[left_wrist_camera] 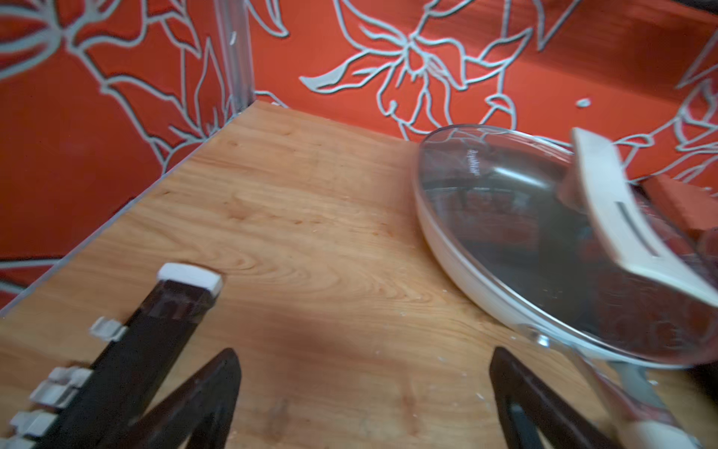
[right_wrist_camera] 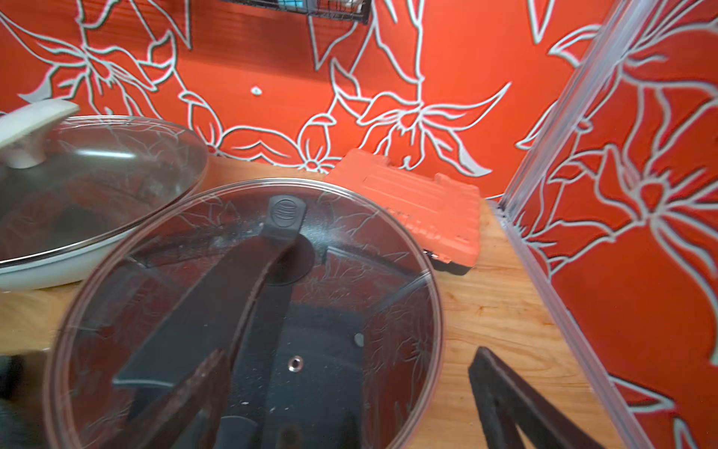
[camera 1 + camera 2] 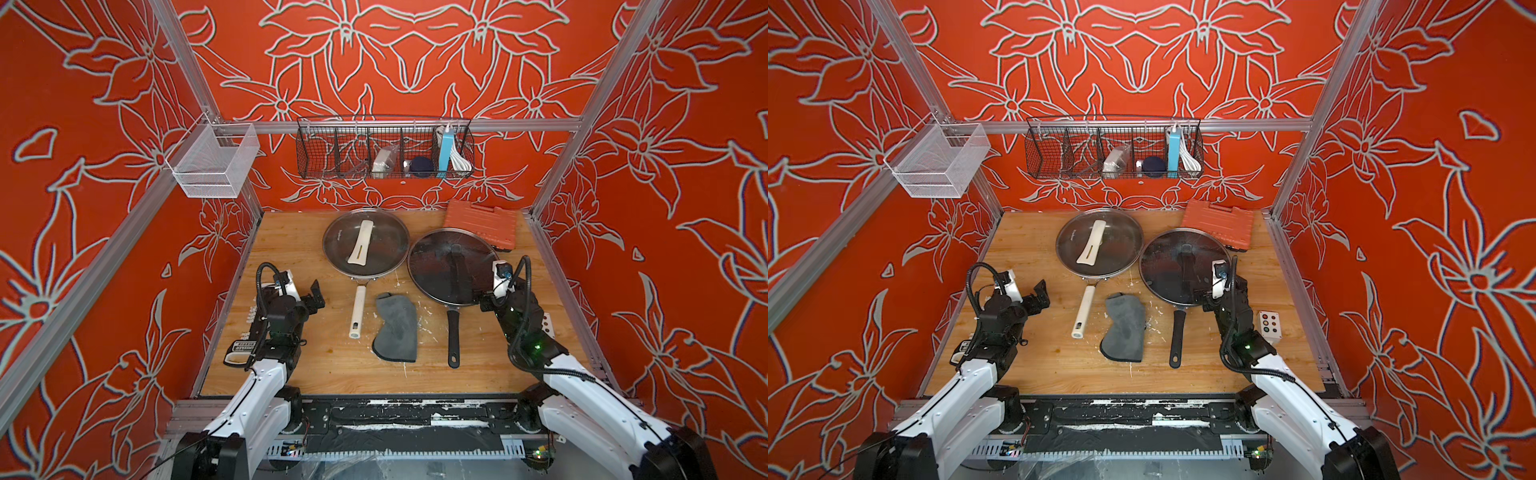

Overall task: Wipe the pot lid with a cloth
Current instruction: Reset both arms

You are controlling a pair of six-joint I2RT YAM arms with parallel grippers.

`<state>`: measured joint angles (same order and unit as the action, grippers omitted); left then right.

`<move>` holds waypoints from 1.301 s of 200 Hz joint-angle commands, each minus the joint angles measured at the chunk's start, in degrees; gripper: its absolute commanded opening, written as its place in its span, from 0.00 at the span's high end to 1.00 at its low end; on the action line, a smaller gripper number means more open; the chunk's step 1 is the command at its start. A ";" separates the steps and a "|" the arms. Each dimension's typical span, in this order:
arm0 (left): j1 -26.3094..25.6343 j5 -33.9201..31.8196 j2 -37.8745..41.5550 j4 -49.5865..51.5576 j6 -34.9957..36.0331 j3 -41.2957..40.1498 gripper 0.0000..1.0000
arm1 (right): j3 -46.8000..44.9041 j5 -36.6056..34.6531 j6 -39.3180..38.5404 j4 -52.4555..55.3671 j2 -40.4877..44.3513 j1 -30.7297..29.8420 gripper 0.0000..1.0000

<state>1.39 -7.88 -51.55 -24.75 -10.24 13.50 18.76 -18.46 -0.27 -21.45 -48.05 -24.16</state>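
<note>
In both top views the pot lid (image 3: pixel 366 242) (image 3: pixel 1099 242) sits on a cream pan (image 3: pixel 358 309), and the cloth (image 3: pixel 397 328) lies flat just in front of the lid.

Left wrist view: the left gripper (image 1: pixel 365 373) has its jaws apart and empty, near the lid's rim.

Right wrist view: the right gripper (image 2: pixel 342 388) has its jaws apart and empty, at the edge of the black-handled lid (image 2: pixel 248 311), which lies just beside the pot lid.

Fig. 1. A laboratory robot test cell, as I see it from my remote station
Aluminium framing (image 3: pixel 519 124), printed floral wall panels (image 3: pixel 374 62), a wooden tabletop (image 3: pixel 291 249), a hung wire basket (image 3: pixel 316 153) and a button box (image 3: pixel 1269 323) mark it
</note>
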 commanded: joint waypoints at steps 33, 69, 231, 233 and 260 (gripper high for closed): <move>2.71 7.15 -12.90 -12.81 4.72 -0.27 0.01 | -11.16 -1.41 -5.64 -22.28 -10.43 4.21 0.03; 2.99 9.56 -25.13 -31.20 7.57 -3.85 0.01 | -7.20 4.13 -5.68 -18.46 -14.17 6.33 0.03; 1.49 11.49 -28.90 -19.43 10.24 4.29 0.01 | -8.67 8.59 -6.05 -44.49 -35.47 15.83 0.02; 1.51 11.55 -28.94 -19.38 10.24 4.33 0.02 | -8.29 8.12 -5.94 -43.70 -35.60 15.86 0.02; 1.54 11.83 -29.13 -19.37 10.16 4.44 0.02 | -5.92 9.99 -1.88 -36.61 -33.65 19.37 0.02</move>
<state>3.01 3.18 -80.23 -44.49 -1.08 17.58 13.80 -10.35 -3.75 -62.17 -79.24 -7.55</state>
